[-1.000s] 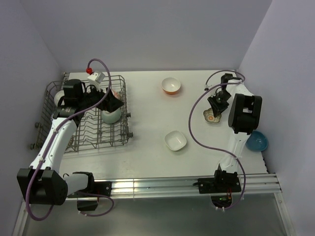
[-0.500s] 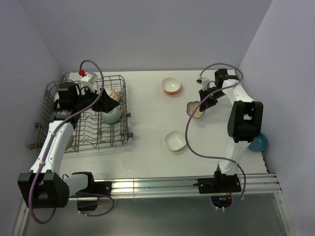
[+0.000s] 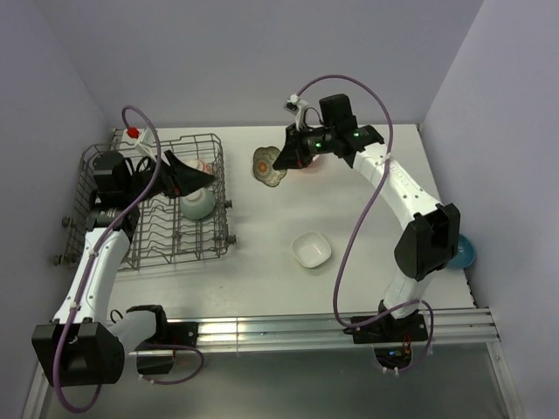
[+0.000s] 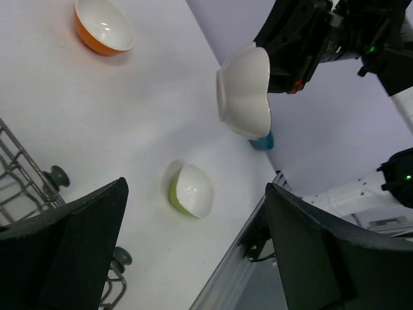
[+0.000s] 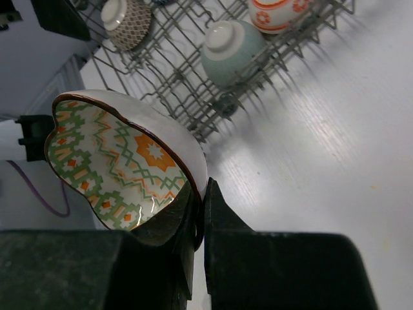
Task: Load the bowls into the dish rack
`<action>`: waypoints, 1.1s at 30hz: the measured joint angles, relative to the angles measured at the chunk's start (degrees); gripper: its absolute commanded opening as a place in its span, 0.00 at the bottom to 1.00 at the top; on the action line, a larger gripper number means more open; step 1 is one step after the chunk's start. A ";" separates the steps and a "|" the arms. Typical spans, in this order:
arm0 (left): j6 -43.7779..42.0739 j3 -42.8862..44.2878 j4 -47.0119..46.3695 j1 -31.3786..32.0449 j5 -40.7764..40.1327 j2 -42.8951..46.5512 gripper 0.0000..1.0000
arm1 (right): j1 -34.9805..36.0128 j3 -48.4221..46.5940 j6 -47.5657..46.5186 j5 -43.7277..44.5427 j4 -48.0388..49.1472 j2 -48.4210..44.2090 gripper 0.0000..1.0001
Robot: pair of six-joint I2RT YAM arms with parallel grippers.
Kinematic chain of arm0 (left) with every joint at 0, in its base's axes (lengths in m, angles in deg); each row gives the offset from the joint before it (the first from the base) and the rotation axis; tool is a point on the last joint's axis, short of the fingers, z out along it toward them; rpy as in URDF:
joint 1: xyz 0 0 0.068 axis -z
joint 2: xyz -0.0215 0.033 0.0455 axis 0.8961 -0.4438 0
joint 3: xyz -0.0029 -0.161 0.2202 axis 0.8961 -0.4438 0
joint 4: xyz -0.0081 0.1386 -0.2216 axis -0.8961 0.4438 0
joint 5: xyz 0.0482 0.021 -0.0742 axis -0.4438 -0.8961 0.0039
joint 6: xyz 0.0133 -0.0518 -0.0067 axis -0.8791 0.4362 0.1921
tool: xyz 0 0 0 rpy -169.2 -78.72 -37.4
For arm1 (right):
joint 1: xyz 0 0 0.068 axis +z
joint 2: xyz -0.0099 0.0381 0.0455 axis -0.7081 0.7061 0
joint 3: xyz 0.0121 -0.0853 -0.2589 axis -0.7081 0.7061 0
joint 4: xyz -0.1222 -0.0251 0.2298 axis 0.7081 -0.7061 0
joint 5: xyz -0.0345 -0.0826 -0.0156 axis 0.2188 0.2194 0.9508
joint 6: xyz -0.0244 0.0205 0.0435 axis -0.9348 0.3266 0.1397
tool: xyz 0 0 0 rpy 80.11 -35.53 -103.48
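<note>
My right gripper [image 3: 278,161] is shut on the rim of the scalloped multicolour bowl [image 3: 266,166], which hangs tilted above the table just right of the dish rack [image 3: 131,229]. In the right wrist view the fingers [image 5: 219,223] pinch the bowl [image 5: 119,161] at its edge. My left gripper [image 3: 194,177] stands open over the rack's far right part, with nothing between its jaws. A pale green bowl [image 3: 197,205] and a red-orange patterned bowl [image 3: 201,164] sit in the rack. A blue-patterned bowl [image 5: 129,22] also sits in the rack.
A square bowl [image 3: 312,250], white inside, lies on the table's middle. The orange bowl [image 4: 103,26] rests at the back, mostly hidden under my right arm in the top view. A blue bowl [image 3: 461,251] sits at the right edge behind the right arm.
My right arm has swung from the table's right side to the left, carrying the scalloped bowl close to the rack. The left gripper has lifted and turned towards the incoming bowl.
</note>
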 measured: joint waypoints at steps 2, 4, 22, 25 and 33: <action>3.61 -1.07 -2.12 0.02 0.83 0.31 0.93 | 1.90 0.02 2.47 -0.02 1.62 0.48 0.00; 5.90 -1.66 -3.39 0.13 1.42 0.50 0.94 | 3.65 0.02 4.31 -0.02 3.45 1.09 0.00; 16.87 -9.66 -11.23 4.39 0.96 2.25 0.98 | 12.17 -0.55 5.84 -0.46 5.20 6.08 0.00; 17.20 -9.66 -11.58 5.22 0.96 2.05 0.95 | 13.73 -0.72 5.11 -0.31 4.92 6.10 0.00; 17.29 -9.90 -11.37 6.08 0.96 1.33 0.79 | 15.47 -2.05 4.39 -0.22 4.76 6.36 0.00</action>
